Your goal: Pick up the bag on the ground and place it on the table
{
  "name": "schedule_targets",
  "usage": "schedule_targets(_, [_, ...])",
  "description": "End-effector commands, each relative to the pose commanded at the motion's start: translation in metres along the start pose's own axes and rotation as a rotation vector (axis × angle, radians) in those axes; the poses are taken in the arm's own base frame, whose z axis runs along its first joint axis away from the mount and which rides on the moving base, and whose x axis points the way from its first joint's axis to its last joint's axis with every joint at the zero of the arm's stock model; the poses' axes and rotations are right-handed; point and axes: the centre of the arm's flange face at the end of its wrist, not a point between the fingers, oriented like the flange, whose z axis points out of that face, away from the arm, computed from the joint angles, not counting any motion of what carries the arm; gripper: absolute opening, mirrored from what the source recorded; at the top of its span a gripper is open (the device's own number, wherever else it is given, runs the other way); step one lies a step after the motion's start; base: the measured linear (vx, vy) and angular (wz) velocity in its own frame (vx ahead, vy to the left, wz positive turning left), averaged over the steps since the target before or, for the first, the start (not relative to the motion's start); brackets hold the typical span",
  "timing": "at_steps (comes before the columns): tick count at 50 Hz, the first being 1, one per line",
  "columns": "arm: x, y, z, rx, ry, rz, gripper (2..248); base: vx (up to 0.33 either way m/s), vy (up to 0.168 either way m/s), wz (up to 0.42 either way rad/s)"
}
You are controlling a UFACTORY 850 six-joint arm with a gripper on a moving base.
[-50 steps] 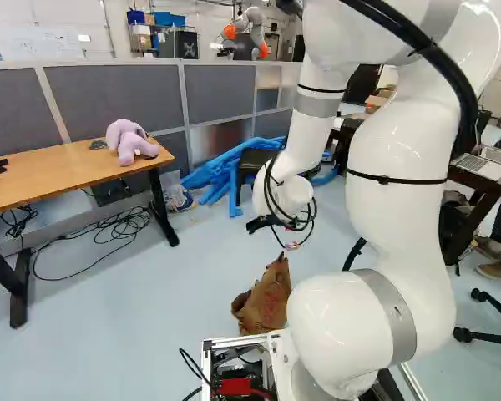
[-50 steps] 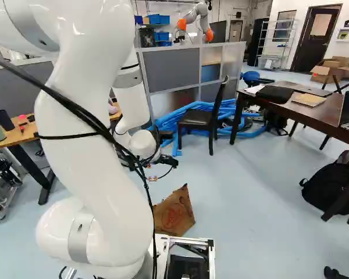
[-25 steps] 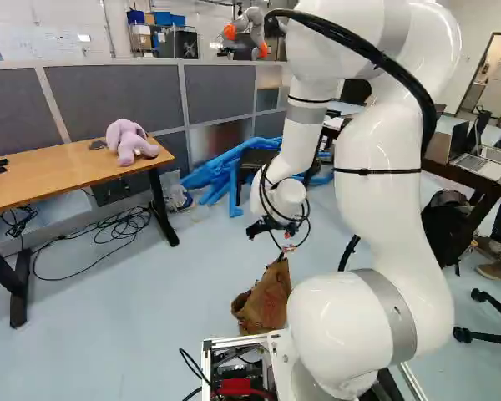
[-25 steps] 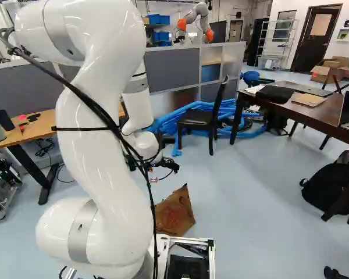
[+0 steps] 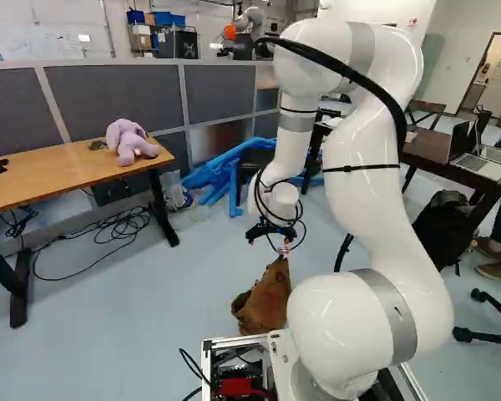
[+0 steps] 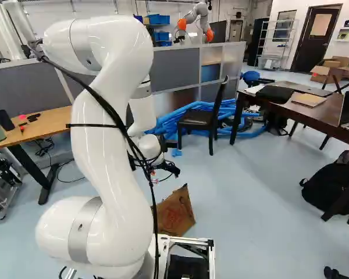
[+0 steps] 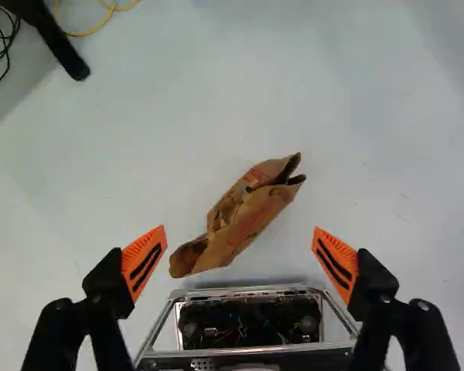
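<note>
My gripper (image 5: 271, 236) hangs above the brown paper bag (image 5: 263, 299) in the left base view, with air between them. The crumpled bag stands on the floor just ahead of the base frame. In the wrist view the gripper (image 7: 240, 251) is wide open, orange pads far apart, and the bag (image 7: 243, 216) lies below and slightly ahead of the fingers, touched by neither. The wooden table (image 5: 67, 180) is at the left of the left base view, a lilac plush toy (image 5: 128, 142) on its near right corner.
The base's metal frame (image 7: 243, 290) borders the bag closely. Black cables (image 5: 117, 225) lie under the table. Blue tubes and a black chair (image 6: 199, 119) stand farther ahead by grey partitions. A dark table (image 6: 279, 104) and backpack (image 6: 331, 186) are rightward; another robot (image 6: 195, 23) is behind the partitions.
The arm has swung its elbow forward and down, its gripper coming lower and nearer over the bag and turning in the left base view. Base, bag and table have not moved.
</note>
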Motion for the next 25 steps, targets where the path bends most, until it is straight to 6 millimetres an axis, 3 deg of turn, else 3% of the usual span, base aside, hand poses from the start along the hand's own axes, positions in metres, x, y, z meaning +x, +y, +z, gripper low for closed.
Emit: schedule_targets(25, [0.002, -0.003, 0.039, -0.019, -0.062, 0.045, 247, 0.000, 0.000, 0.000])
